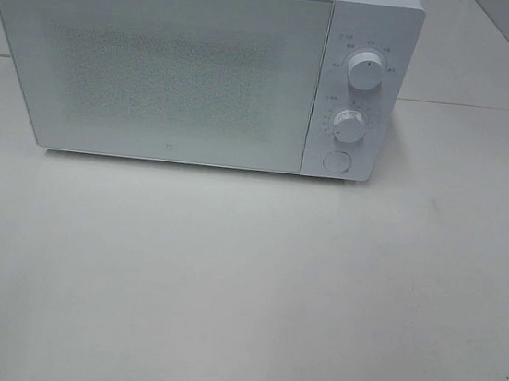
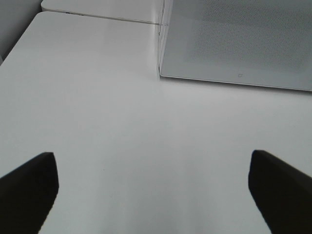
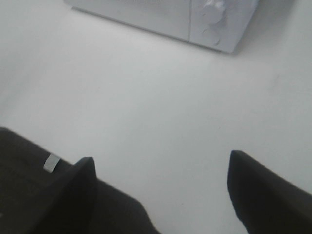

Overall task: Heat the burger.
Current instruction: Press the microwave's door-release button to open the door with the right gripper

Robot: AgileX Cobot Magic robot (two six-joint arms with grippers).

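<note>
The burger is out of view in all three views. A white microwave (image 1: 196,62) stands at the back of the table with its door shut; its front also shows in the left wrist view as the microwave (image 2: 234,39) and in the right wrist view as the microwave (image 3: 195,19). My left gripper (image 2: 151,190) is open over bare table, with nothing between its dark fingers (image 2: 29,187). My right gripper (image 3: 161,190) is open too, empty, in front of the microwave's dial side. Neither gripper shows in the exterior high view.
The microwave's right panel carries two white dials (image 1: 366,72) and a round button (image 1: 336,161). The white table (image 1: 242,291) stretches in front of it. A second table surface (image 2: 97,9) joins behind, left of the microwave.
</note>
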